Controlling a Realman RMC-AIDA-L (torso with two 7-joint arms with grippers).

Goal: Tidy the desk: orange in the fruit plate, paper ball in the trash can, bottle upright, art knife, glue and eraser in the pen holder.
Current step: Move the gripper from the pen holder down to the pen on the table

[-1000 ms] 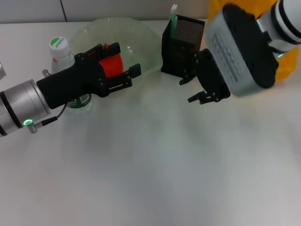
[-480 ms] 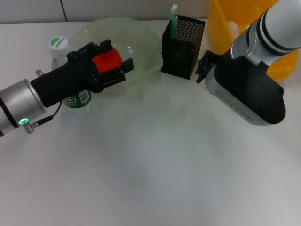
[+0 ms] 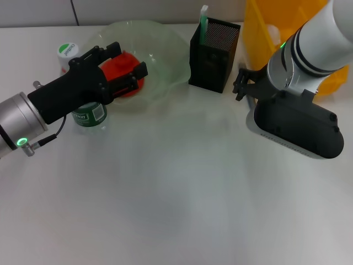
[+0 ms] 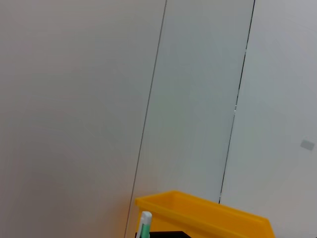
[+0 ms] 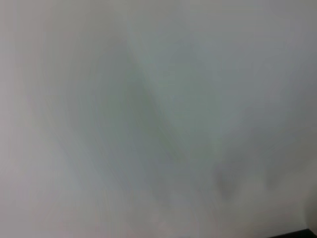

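Left end effector open by the orange in the bowl, right one parked by the pen holder

Nearest to me is bare white counter (image 3: 165, 210). Going back, the left end effector (image 3: 124, 69) is open by the orange (image 3: 118, 66), which lies in the near-left part of the fruit plate (image 3: 165, 49). The bottle (image 3: 83, 107) stands upright just beside that arm, white cap showing. The right end effector (image 3: 242, 83) sits just right of the black pen holder (image 3: 212, 55); can't tell if its fingers are spread or closed. A green-and-white stick (image 3: 203, 19) pokes out of the holder. Farthest back is the yellow trash can (image 3: 265, 27).
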